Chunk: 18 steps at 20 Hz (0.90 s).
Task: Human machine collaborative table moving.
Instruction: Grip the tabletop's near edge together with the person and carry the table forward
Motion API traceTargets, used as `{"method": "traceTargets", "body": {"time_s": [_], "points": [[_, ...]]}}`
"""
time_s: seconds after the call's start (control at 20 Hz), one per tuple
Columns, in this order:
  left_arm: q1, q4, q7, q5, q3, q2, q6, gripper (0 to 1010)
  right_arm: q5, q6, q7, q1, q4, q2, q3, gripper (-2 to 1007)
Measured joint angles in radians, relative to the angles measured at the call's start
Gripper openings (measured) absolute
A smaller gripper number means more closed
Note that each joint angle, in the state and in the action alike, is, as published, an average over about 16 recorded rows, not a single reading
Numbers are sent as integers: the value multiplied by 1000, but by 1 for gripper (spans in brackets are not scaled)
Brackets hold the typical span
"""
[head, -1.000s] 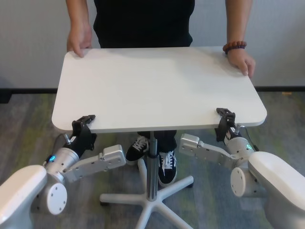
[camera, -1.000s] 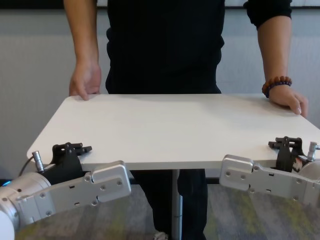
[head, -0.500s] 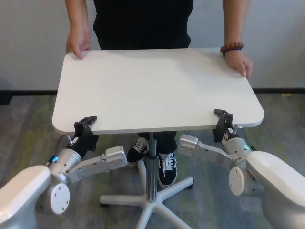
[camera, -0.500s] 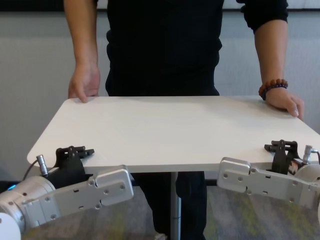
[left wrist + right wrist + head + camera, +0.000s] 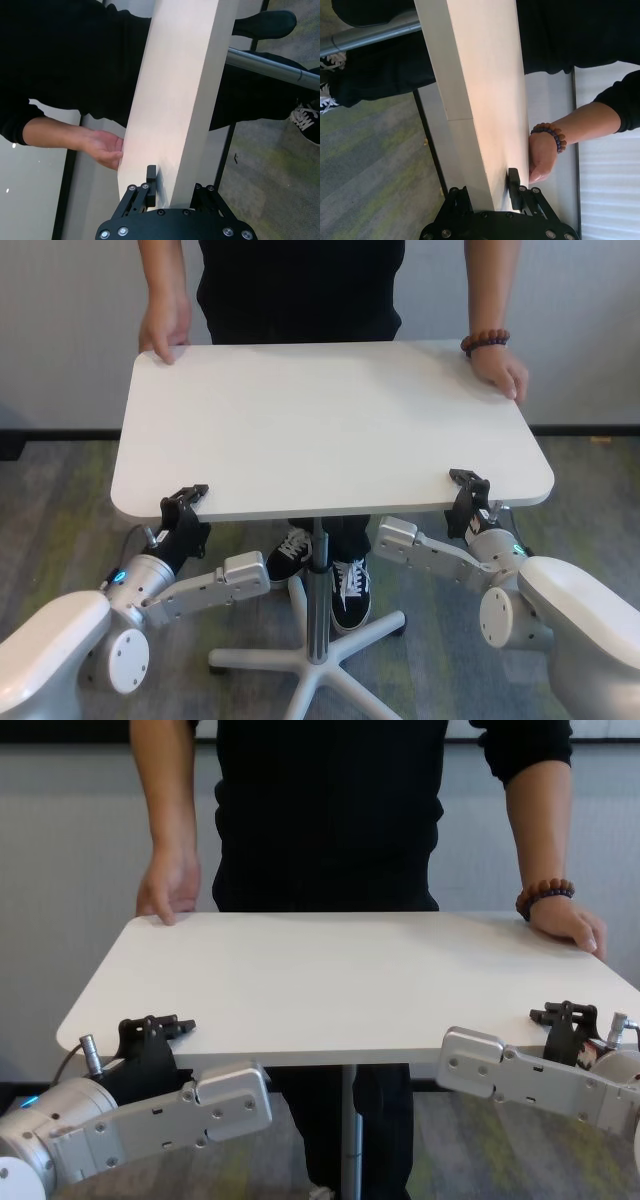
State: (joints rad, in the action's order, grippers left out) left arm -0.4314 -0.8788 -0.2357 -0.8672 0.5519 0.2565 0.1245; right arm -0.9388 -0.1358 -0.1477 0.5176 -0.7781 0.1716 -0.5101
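**Four holds on one white tabletop**

Here the large matte-white rectangular table (image 5: 330, 420) with rounded corners stands between the robot and the person in the black top and dark trousers (image 5: 300, 285), its slim metal centre pole (image 5: 318, 590) running down to a star-shaped wheeled base (image 5: 310, 650) on the grey-green carpet (image 5: 60, 500).

The black two-finger left gripper (image 5: 184, 502) is clamped on the near edge close to the robot's left corner; the left wrist view shows one finger above the thin board and one below, closed onto it. The black two-finger right gripper (image 5: 466, 485) grips the same near edge by the right corner in the same way, the board pinched between its fingers in the right wrist view. Across the table, the person's bare hand (image 5: 163, 332) rests on one far corner and the hand with the brown bead bracelet (image 5: 498, 368) on the other.

The top looks rigid and flat, so it should carry a push or pull without flexing. Its matte face is smooth and thin-edged, so a pinch could slide if the pull turns sideways. The single pole makes the top prone to tipping if one corner is loaded more than the others. Holding near the corners, as now, looks the steadiest choice, with the wheeled base taking most of the weight.
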Motion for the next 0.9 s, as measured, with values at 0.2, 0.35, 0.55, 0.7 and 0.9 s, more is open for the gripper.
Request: {"method": "traceTargets", "body": {"time_s": [0.2,0.35,0.55,0.7,0.9], "points": [[1,-1,2,0,0,0,0,335,1,0,1,-1,0,0,1,338],[1,-4,4,-1,0,1,-2,335,-1,-1,4,-1,-2,0,0,338],[2,-7,6,-1,-1,1,-5,335,-4,-2,7,-2,-5,2,-1,338],[3,-8,7,-2,-2,2,-7,335,-5,-3,8,-2,-6,2,-2,338],[3,-9,8,-2,-2,2,-8,335,-7,-4,9,-2,-7,3,-3,338]]}}
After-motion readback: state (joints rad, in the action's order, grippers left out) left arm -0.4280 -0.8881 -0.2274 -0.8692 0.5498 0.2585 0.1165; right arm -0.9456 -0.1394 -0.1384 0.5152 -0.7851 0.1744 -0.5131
